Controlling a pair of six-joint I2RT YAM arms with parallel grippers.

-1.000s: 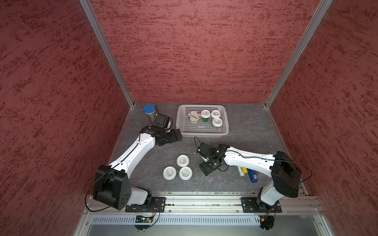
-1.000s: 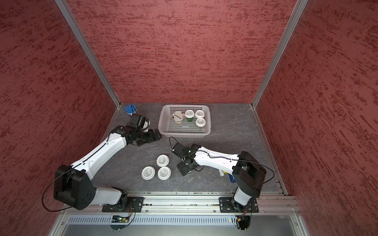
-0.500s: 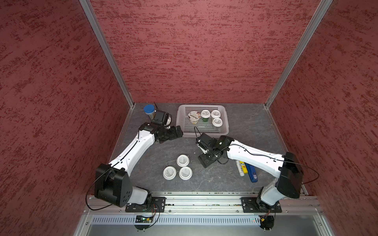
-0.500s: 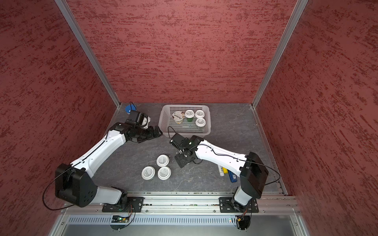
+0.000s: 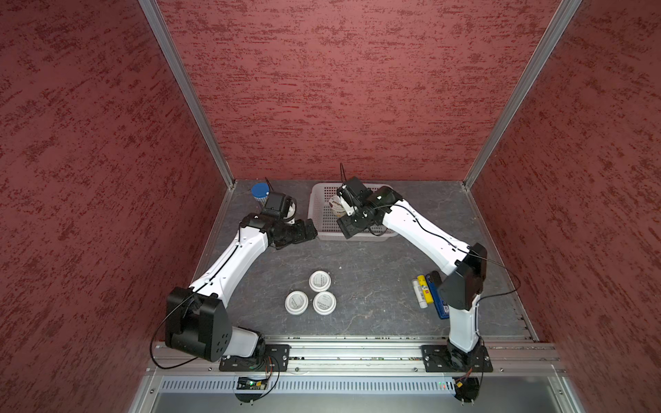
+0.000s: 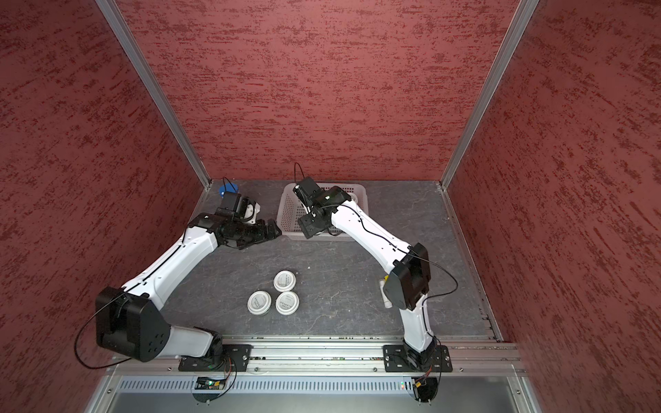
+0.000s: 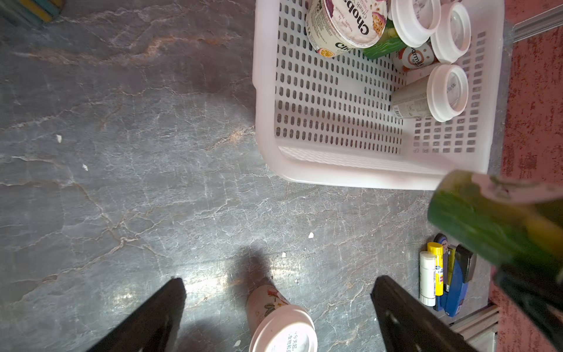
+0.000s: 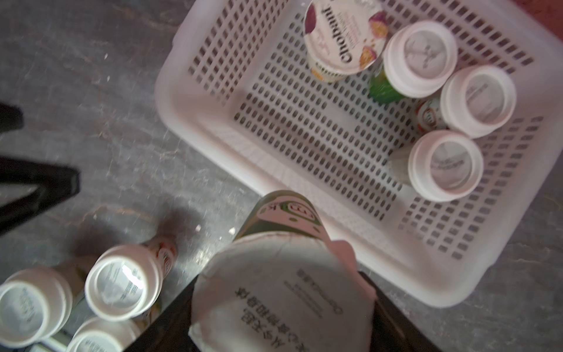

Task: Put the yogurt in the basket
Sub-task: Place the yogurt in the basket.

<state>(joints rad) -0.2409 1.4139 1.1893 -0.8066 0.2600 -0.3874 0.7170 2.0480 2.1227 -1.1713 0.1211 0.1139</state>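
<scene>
Nearest, three cups [image 5: 319, 281] stand upright and close together on the table, lids up, where they stood a second ago. Stationery [image 5: 422, 290] lies beside the right arm, whose elbow partly covers it. Farther in, the left gripper [image 7: 280, 282] hangs over bare table just beside the basket's near left corner, jaws wide and empty; it has shifted slightly toward the basket. The right gripper [image 8: 278, 317], a second ago low beside the three cups, now hangs above the near rim of the basket [image 5: 317, 214], clamped on the held cup [image 8: 283, 268]. This cup's white lid faces the wrist camera and its green side runs away toward the rim, so the long axis stands steep, lid uppermost. Its exact tilt is not legible, and in both top views the gripper hides it. Inside the basket, toward the far wall, the Chobani cup [image 8: 344, 36] leans with its foil lid tilted, just beside three more cups [image 8: 446, 166] standing upright; the arm covers these three almost wholly in both top views. Farthest, a blue-capped tube [image 5: 260, 190] is half hidden behind the left wrist.
</scene>
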